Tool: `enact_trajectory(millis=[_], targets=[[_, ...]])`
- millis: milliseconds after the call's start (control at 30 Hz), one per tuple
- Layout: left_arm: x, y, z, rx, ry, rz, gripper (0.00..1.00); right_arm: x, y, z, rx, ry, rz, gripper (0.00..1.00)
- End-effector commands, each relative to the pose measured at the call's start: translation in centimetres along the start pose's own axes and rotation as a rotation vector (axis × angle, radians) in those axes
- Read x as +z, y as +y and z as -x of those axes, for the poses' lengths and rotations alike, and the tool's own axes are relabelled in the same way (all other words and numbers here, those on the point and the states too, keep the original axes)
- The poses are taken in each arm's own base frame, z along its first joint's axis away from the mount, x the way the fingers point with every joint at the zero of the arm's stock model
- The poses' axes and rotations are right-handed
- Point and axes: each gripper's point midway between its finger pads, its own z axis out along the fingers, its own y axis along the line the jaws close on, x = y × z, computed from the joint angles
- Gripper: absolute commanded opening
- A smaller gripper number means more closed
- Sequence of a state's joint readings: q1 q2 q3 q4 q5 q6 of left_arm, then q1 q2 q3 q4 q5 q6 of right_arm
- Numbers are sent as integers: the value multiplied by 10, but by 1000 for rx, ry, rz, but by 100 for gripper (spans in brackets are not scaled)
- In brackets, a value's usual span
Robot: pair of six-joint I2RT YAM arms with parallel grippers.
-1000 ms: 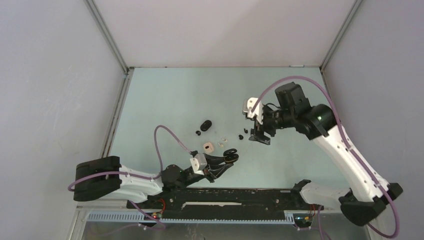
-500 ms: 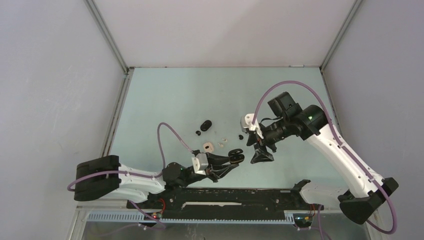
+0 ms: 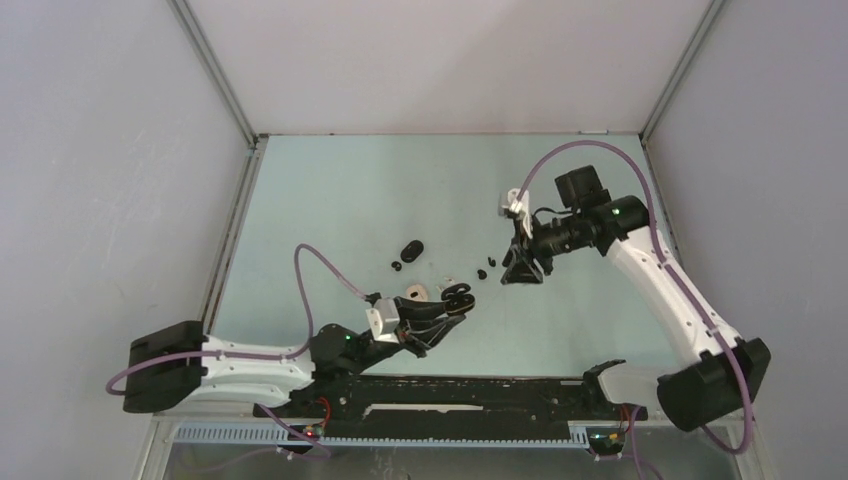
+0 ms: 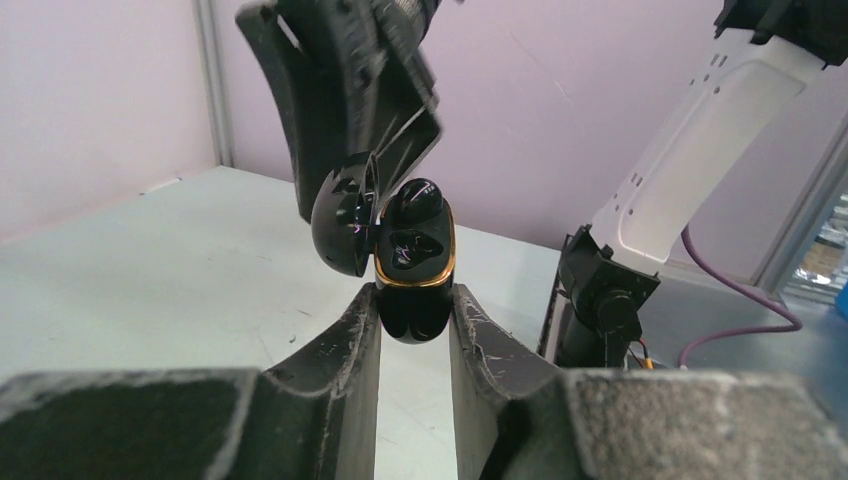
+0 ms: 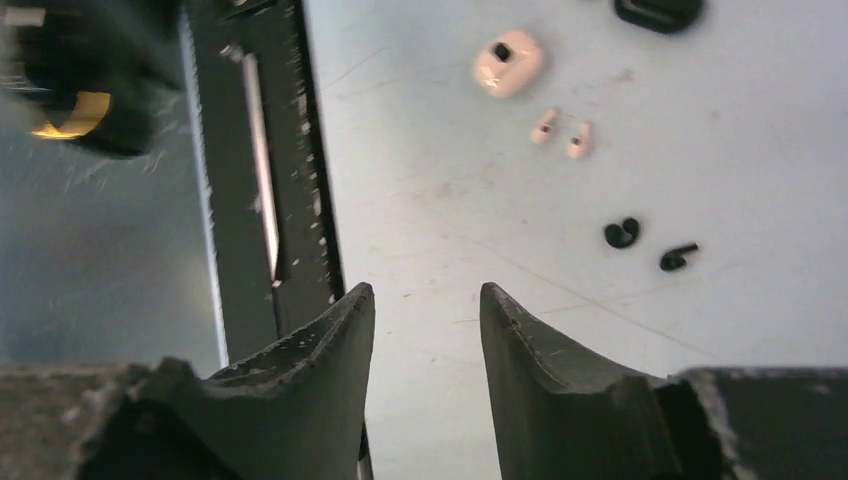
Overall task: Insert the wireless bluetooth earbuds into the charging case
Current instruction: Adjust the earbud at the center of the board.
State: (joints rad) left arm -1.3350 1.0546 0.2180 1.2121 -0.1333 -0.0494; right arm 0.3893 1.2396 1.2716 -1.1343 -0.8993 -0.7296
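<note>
A pale blue-green table (image 3: 330,200) is boxed in by plain lavender-grey walls (image 3: 100,150) with metal posts (image 3: 215,70) at the far corners. Near its middle lie two black earbuds (image 5: 621,233), two whitish earbuds (image 5: 545,126), a cream case (image 5: 508,63) and a closed black case (image 3: 410,247). The left gripper (image 4: 413,300) is clamped on the black charging case (image 4: 415,255), held upright off the table with its lid open, while the right gripper (image 5: 427,300) hangs above the bare surface near the black earbuds, fingers apart and holding nothing.
</note>
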Motion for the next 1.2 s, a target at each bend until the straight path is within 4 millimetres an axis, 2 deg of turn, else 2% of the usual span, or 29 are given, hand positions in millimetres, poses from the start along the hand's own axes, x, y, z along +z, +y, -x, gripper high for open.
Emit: enact_trajectory(millis=[0, 167, 233, 333, 433, 667, 833, 1033, 1167], targets=[[-16, 17, 2, 26, 23, 85, 0, 12, -67, -1, 169, -66, -165, 44], [-28, 24, 5, 23, 33, 120, 0, 26, -135, -33, 153, 38, -387, 40], [-29, 24, 5, 23, 40, 117, 0, 25, -163, -38, 131, 56, -469, 38], [-30, 22, 5, 18, 49, 106, 0, 31, -194, -49, 101, 121, -541, 38], [-30, 21, 3, 14, 56, 104, 0, 44, -213, -64, 80, 214, -560, 38], [-26, 18, 4, 11, 61, 90, 0, 81, -235, -95, 85, 357, -558, 36], [-26, 18, 4, 10, 62, 87, 0, 88, -246, -108, 93, 418, -593, 35], [-28, 18, 2, 10, 69, 88, 0, 89, -243, -123, 105, 463, -568, 35], [-28, 17, 2, 10, 70, 85, 0, 95, -233, -137, 114, 520, -521, 34]])
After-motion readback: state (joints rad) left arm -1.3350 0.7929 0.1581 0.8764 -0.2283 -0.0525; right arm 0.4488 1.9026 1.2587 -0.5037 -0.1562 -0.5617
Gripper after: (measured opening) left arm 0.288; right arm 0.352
